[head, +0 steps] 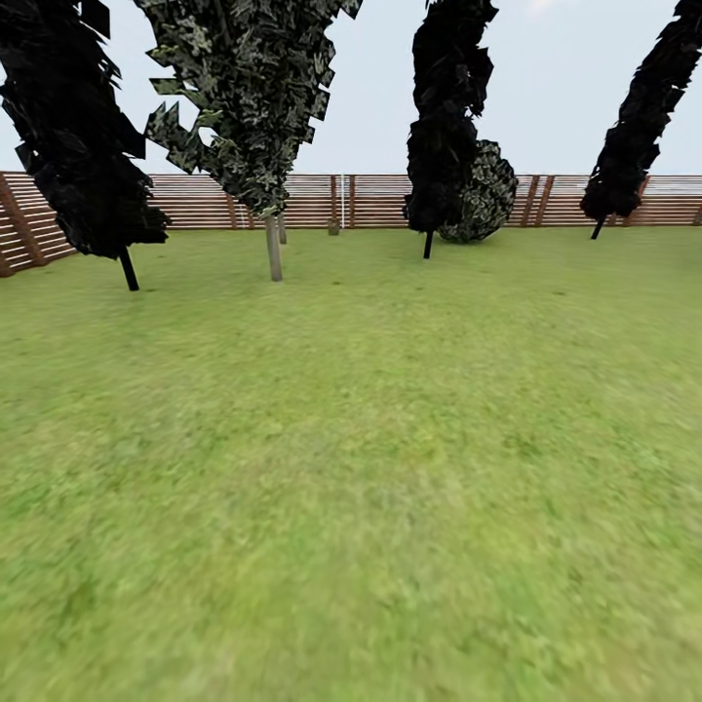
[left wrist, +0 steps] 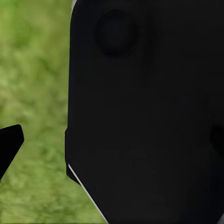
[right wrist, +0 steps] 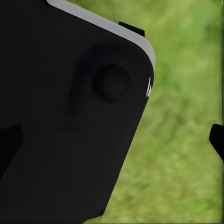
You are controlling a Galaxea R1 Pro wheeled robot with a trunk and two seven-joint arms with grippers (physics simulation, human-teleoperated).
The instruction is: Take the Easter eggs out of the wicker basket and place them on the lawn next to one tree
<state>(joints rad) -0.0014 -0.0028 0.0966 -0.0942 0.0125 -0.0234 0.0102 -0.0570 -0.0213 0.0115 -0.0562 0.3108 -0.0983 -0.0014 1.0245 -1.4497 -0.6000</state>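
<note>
The lawn (head: pixel 370 468) spreads wide and flat ahead of me in the head view. A tree (head: pixel 274 249) with a pale grey-beige trunk and blotched green-white leaves stands at the far left of centre. A tiny grey-brown thing (head: pixel 333 226) sits far off at the fence foot, too small to tell what it is. The three Easter eggs are out of view. In the left wrist view, my left gripper (left wrist: pixel 112 144) hangs open beside the robot's black body over grass. My right gripper (right wrist: pixel 112 140) is open too, with nothing between its fingers.
A brown slat fence (head: pixel 195 200) closes the garden's far side. Black-foliaged trees with thin trunks stand at far left (head: pixel 128 268), centre right (head: pixel 427 244) and far right (head: pixel 597 229). A round dark bush (head: pixel 480 195) sits behind the centre one.
</note>
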